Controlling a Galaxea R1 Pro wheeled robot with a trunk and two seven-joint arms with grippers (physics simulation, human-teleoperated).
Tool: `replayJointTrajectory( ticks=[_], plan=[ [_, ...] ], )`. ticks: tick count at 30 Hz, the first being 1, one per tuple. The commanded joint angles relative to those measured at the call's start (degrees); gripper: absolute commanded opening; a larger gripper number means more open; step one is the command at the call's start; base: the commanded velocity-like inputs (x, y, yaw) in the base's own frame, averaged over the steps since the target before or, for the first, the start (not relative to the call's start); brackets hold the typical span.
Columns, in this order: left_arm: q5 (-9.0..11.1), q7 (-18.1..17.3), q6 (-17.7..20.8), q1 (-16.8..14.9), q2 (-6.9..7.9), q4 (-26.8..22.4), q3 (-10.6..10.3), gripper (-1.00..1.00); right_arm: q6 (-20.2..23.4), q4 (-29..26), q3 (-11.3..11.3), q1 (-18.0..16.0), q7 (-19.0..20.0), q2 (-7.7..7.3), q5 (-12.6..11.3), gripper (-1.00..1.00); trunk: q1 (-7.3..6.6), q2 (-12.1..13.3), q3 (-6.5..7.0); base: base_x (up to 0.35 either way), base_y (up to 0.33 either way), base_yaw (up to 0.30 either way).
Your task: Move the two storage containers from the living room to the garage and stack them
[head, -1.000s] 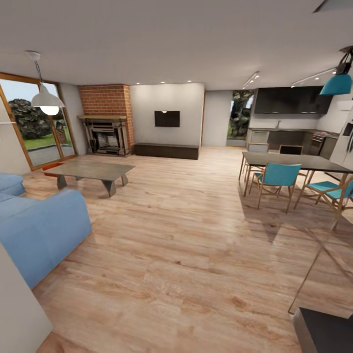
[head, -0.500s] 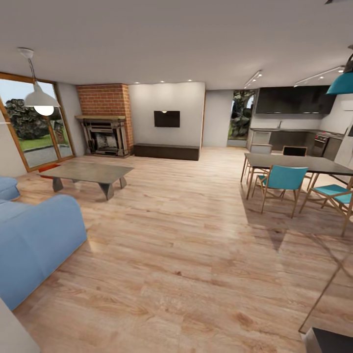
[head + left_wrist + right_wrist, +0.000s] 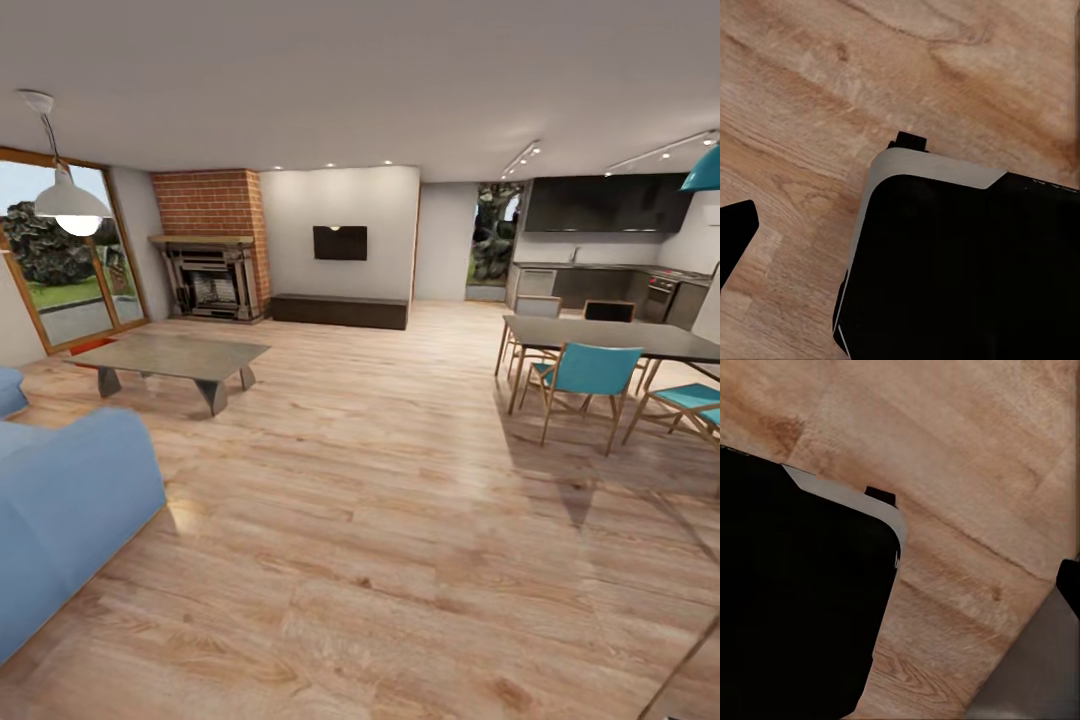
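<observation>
A red box (image 3: 100, 343) peeks out behind the low table (image 3: 170, 355) at middle left. Gripper states I cannot tell. Driving there, the base could bump the blue sofa (image 3: 60, 500)

**Wood floor of the living room and what stands on it**

A light wood-plank floor (image 3: 380, 500) runs the whole length of the room, bare through the middle. On it at the left sits a low grey coffee table (image 3: 170, 357), and just behind the table's far left corner a thin strip of red-orange (image 3: 92, 345) shows at floor level; what it belongs to is too hidden to tell. A blue sofa (image 3: 60, 510) stands nearer, at the left edge. Against the far wall a long dark bench (image 3: 340, 310) rests on the planks beside the brick fireplace (image 3: 212, 250). To the right stand a dark dining table (image 3: 620, 340) and teal chairs (image 3: 590, 385).
</observation>
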Motion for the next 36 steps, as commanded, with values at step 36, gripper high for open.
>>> replayJointTrajectory(
  ticks=[36],
  plan=[
    [0.3,0.1,-0.2,0.0,0.00,0.0,0.1,1.00,-0.2,0.2,0.9,-0.1,-0.4,0.02,0.7,1.00,0.04,-0.1,-0.08,0.325,0.000,0.000]
  ],
)
